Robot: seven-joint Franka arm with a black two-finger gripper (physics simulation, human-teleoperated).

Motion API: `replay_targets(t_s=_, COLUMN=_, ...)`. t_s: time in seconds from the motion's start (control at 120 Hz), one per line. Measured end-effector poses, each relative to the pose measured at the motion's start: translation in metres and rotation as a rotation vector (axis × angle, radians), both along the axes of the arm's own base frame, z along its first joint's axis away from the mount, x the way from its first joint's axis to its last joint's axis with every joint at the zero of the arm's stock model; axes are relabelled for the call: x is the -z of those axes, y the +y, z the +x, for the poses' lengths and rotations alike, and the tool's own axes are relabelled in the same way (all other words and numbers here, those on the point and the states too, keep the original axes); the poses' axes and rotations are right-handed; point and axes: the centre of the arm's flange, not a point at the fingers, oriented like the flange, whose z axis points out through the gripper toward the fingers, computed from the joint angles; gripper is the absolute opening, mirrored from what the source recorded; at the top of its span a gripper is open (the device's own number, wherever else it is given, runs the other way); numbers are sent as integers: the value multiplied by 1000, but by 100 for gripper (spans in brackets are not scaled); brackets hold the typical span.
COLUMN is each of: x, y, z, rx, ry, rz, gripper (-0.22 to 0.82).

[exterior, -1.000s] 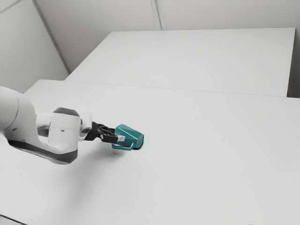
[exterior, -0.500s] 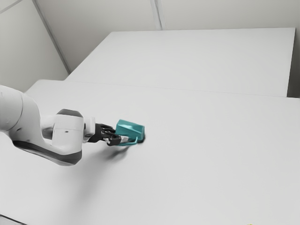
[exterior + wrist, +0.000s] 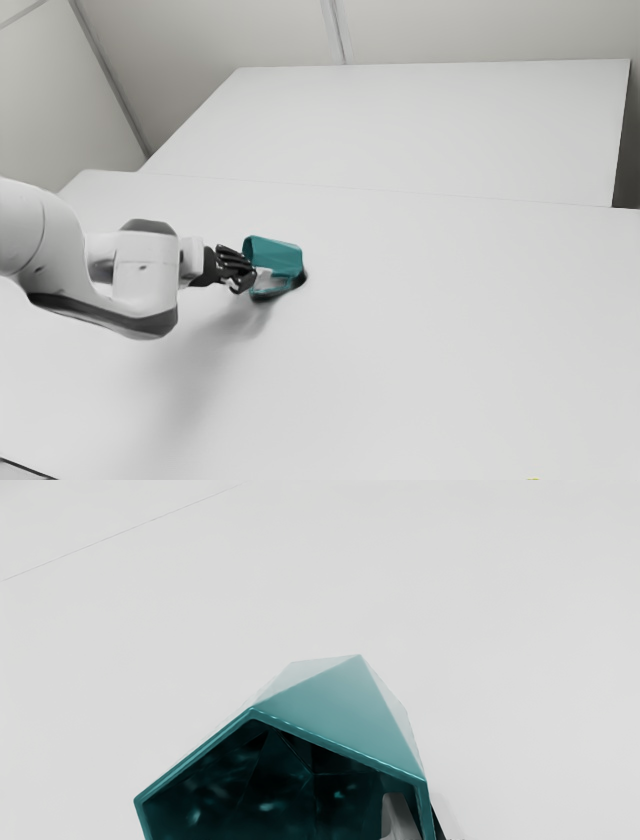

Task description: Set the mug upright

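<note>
The teal mug (image 3: 277, 257) lies on its side in the exterior view, its mouth toward the hand and its handle on the underside. At its mouth end is my gripper (image 3: 250, 274), pinching the mug's wall. From the wrist view, the faceted mug (image 3: 340, 715) shows its dark interior. My gripper (image 3: 419, 807) has one grey fingertip inside the mouth and a dark finger just outside the same wall. Whether the handle or body rests on the table cannot be told.
The white table (image 3: 430, 340) extends around the mug, with a second white surface (image 3: 420, 130) beyond a thin seam. A small yellow-green thing (image 3: 535, 479) pokes in at the exterior view's bottom edge.
Mug and hand have shifted together toward the exterior view's top. The mug has tipped slightly, its handle still underneath, and its shadow still shows below it.
</note>
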Motion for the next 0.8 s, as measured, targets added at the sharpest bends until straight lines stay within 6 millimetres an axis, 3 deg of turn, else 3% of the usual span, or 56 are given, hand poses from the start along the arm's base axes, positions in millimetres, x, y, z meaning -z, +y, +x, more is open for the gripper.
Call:
replay_targets(t_s=0.217, x=-59, y=-6, z=43, rx=217, ry=-61, rz=230, gripper=-18)
replay_targets(t_s=0.317, x=-86, y=-21, z=44, rx=371, ry=3, rz=372, gripper=-18)
replay_targets(t_s=0.45, x=-115, y=-40, z=34, rx=453, ry=160, rz=450, gripper=-18)
replay_targets(t_s=0.55, x=-111, y=-44, z=22, rx=412, ry=325, rz=466, gripper=-18)
replay_targets(t_s=0.667, x=-96, y=-33, z=12, rx=272, ry=494, rz=432, gripper=-18)
replay_targets(t_s=0.8, x=-94, y=-25, z=10, rx=106, ry=603, rz=396, gripper=-18)
